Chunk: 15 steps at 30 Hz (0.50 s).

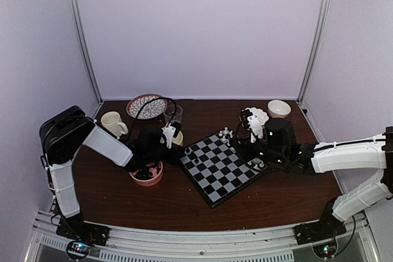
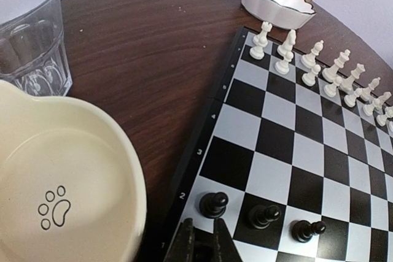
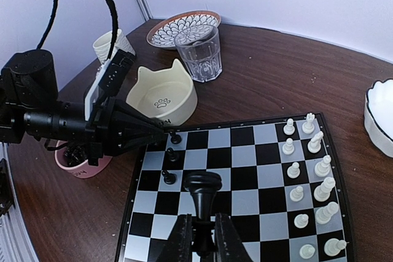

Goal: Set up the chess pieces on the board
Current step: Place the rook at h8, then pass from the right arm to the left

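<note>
Table [image 2: 141, 59]: dark wood, visible grain, low sheen. Board [image 2: 276, 151]: smooth, semi-gloss, looks plastic. Black pieces [image 2: 213, 204]: glossy plastic. White pieces [image 2: 285, 59]: plastic, duller, off-white. Tumbler [image 2: 31, 35]: clear glass, ribbed sides. Cat-ear bowl [image 2: 61, 170]: cream ceramic, smooth glaze. Scalloped bowl [image 2: 276, 4]: white ceramic, v. glossy.

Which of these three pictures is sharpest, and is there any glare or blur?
Left wrist view: sharpest, board crisp, bright glints on the glass. Right wrist view: the black piece in the right tool looks slightly soft. Top view: even light, no harsh shadows, pieces too small to resolve.
</note>
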{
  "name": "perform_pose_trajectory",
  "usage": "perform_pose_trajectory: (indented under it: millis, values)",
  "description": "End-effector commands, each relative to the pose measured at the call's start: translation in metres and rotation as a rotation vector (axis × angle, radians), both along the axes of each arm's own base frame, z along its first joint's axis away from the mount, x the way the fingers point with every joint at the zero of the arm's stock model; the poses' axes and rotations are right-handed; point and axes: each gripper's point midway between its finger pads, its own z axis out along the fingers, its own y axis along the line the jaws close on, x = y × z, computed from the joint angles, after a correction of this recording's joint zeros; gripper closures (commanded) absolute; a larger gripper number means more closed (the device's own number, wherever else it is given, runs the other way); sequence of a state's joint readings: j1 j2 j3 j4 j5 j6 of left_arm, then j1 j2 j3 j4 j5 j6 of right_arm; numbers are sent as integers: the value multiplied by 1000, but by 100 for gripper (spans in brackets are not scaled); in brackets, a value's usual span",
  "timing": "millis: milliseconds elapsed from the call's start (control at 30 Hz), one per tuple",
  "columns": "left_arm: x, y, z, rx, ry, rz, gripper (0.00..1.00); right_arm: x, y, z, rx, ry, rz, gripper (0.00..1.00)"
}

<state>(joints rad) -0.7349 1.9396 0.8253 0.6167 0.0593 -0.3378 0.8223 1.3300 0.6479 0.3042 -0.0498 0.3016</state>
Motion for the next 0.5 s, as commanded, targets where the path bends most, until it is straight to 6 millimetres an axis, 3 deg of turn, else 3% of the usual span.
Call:
perform_pose_trajectory:
  millis: [0, 233, 467]
  values:
    - [10, -4, 12, -19, -69, 9, 100, 3, 3, 13, 28, -27, 7, 94]
    - [9, -6, 12, -19, -62, 0, 100, 3, 3, 13, 25, -25, 5, 94]
    - [8, -6, 15, -17, -57, 0, 79, 4, 2, 12, 20, -24, -2, 94]
